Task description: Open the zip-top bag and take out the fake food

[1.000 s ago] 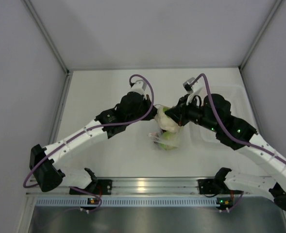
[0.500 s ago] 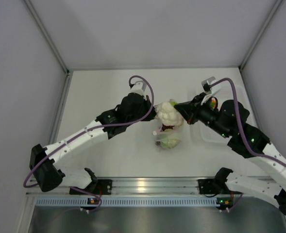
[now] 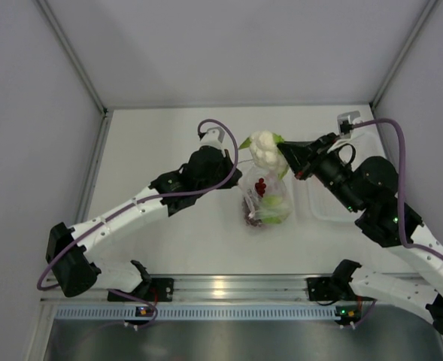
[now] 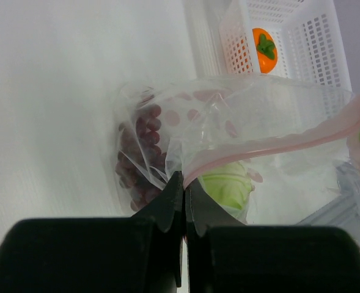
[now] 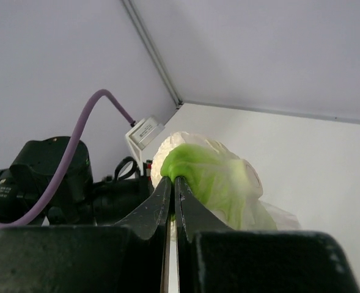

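The clear zip-top bag (image 3: 265, 197) hangs open at mid-table, its pink zip strip (image 4: 271, 146) spread wide. My left gripper (image 3: 235, 167) (image 4: 184, 183) is shut on the bag's rim. Inside the bag are the dark grape bunch (image 4: 138, 160) (image 3: 260, 186) and a pale green cabbage (image 4: 226, 187). My right gripper (image 3: 283, 154) (image 5: 173, 183) is shut on a green leaf of the white and pale green leafy vegetable (image 3: 265, 148) (image 5: 211, 174) and holds it in the air above the bag's mouth. The orange fruit with a green top (image 4: 264, 50) lies in a white slotted basket (image 4: 314, 36).
The white basket stands right of the bag, partly under my right arm. Grey walls close the table at the back and both sides.
My right gripper has lifted the leafy vegetable up and back, out of the bag. The bag has stretched upright and open in the left gripper's hold.
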